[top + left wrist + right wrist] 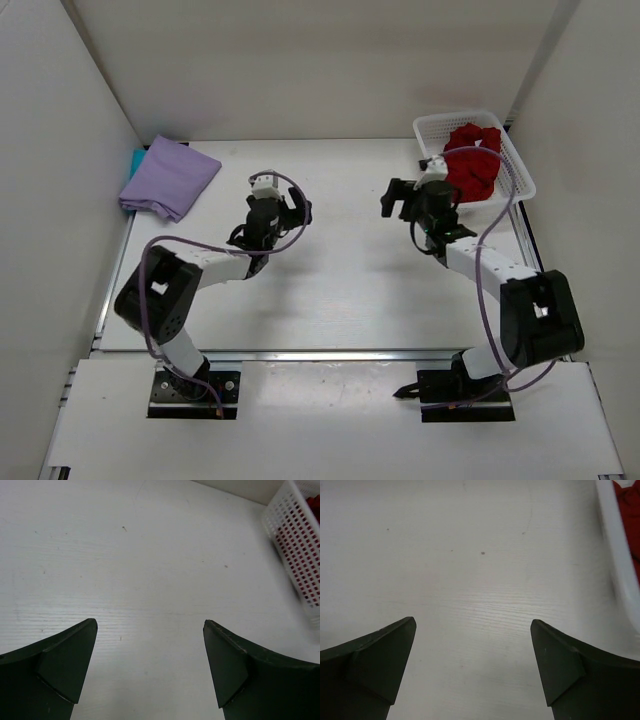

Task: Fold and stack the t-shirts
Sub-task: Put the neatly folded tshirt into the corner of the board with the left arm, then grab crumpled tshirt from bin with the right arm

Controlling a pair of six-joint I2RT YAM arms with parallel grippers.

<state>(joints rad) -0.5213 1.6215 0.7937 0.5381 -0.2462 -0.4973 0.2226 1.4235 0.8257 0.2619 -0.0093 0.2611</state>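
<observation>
White worktop [340,280] — lavender shirt [170,177] folded over teal shirt [136,160], far left; red shirt [473,160] bunched in basket [527,186], far right. Left hand [150,630], right hand [472,625] agape, empty. Last shirt due — reach into basket, lift out, spread flat.

Lavender t-shirt [170,178]: folded flat, upper left of frame, lying on the teal t-shirt [135,161], of which only an edge shows. Deep red t-shirt [473,160]: crumpled heap inside the white mesh basket [455,117], upper right.
</observation>
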